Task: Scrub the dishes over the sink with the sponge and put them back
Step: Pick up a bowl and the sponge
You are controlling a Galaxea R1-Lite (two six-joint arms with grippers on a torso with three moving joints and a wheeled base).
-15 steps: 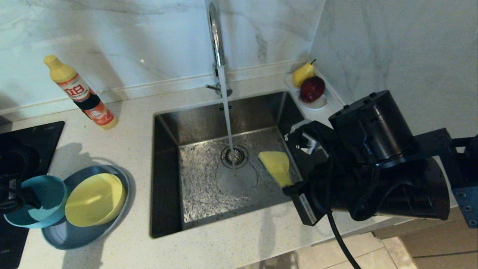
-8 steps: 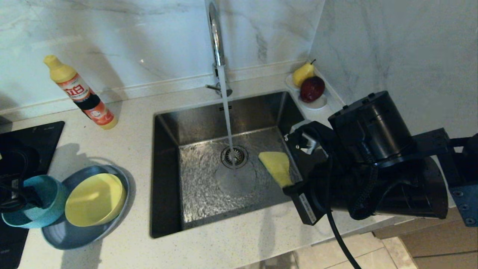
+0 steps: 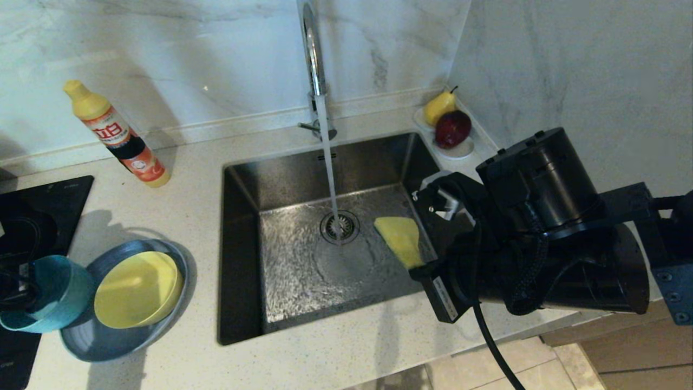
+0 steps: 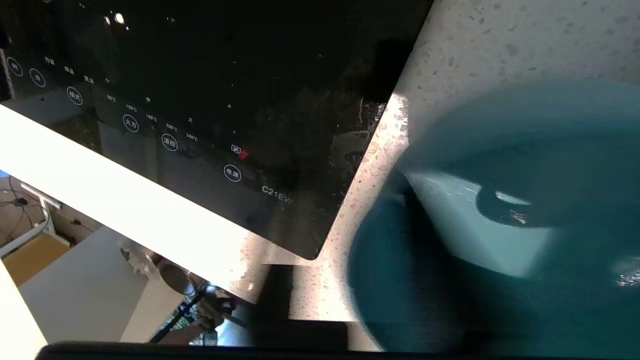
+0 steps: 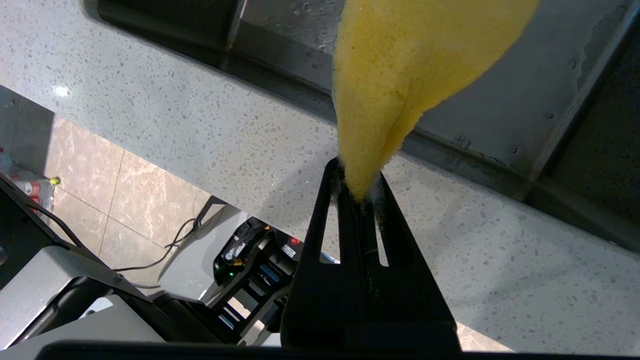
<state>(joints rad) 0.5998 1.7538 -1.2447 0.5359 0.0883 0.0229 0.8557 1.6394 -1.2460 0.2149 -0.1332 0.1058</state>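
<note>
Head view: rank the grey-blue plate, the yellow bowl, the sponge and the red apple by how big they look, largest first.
1. grey-blue plate
2. yellow bowl
3. sponge, partly hidden by the right hand
4. red apple, close to the sponge, so unsure

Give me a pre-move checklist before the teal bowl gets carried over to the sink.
1. Left gripper closed on the teal bowl rim: looks ok in the head view; the grip itself is hidden in the left wrist view.
2. Teal bowl free of the grey-blue plate: cannot tell; it sits tilted over the plate's edge.
3. Yellow bowl settled on the plate, apart from the teal bowl: ok.
4. Right gripper shut on the sponge: ok, one end is pinched.
5. Sponge held over the sink: ok.
6. Water running from the tap onto the drain: ok.
</note>
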